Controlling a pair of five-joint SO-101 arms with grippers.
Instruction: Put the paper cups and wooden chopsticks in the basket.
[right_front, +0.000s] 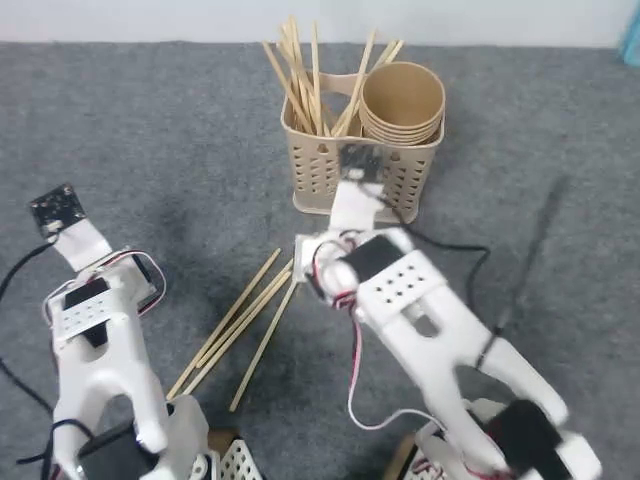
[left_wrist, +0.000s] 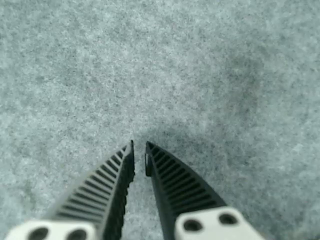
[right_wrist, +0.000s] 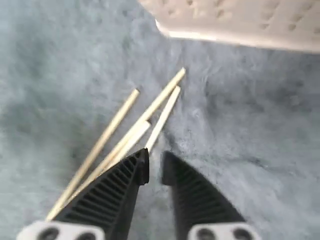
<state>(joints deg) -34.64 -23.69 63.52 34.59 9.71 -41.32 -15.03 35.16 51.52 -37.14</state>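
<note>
A beige slotted basket (right_front: 340, 175) stands at the back of the grey carpet. It holds a stack of brown paper cups (right_front: 402, 100) and several upright wooden chopsticks (right_front: 305, 75). Several loose chopsticks (right_front: 240, 325) lie on the carpet in front of it. The right arm (right_front: 400, 290) stretches toward the basket's front. My right gripper (right_wrist: 155, 155) hovers over the far ends of the loose chopsticks (right_wrist: 150, 115), its jaws almost together with nothing between them; the basket's base (right_wrist: 240, 20) is just beyond. My left gripper (left_wrist: 139, 145) is shut over bare carpet.
The left arm (right_front: 95, 330) stands at the front left, apart from the loose chopsticks. A black cable (right_front: 520, 270) hangs to the right of the right arm. Open carpet stretches on both sides of the basket.
</note>
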